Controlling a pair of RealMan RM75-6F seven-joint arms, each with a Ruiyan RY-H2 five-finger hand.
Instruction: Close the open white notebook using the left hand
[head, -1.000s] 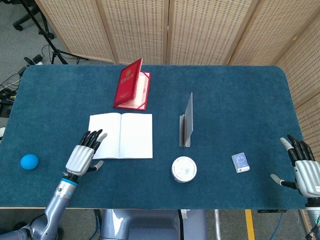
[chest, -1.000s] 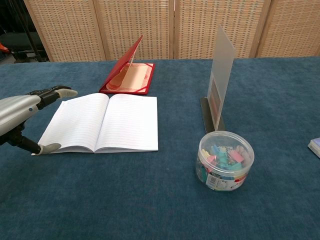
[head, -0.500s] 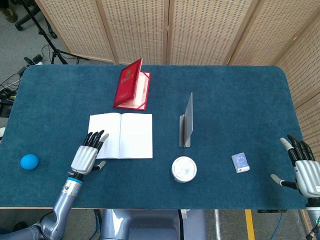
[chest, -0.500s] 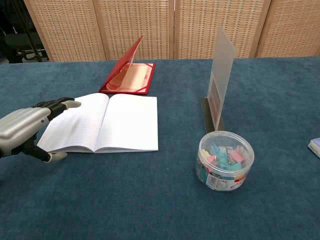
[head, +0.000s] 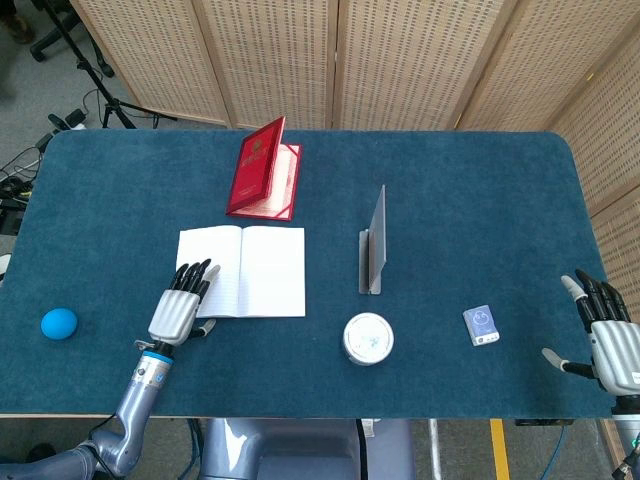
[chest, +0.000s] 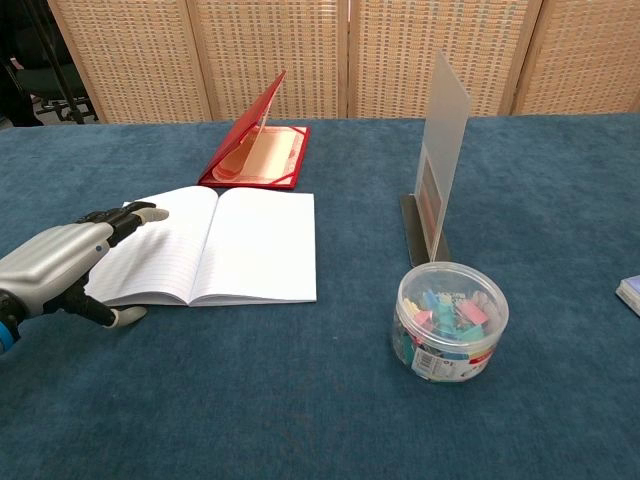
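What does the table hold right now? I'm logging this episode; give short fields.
notebook: white notebook lies open and flat
left hand: left hand over the notebook's left page, fingers spread, holding nothing
right hand: right hand open at the table's right edge
nearby: red booklet half open, clip tub, blue ball

Both views bright, evenly lit, diffuse overhead light. Shadows soft and short: faint one under left hand (chest: 55, 267), another beside upright sign stand (head: 374, 243). Mild glare on white notebook (head: 242, 271) pages and clear tub lid (chest: 452, 297). Focus sharp throughout; no motion blur. Slight wide-angle stretch at worktop (head: 450, 180) corners, head view.
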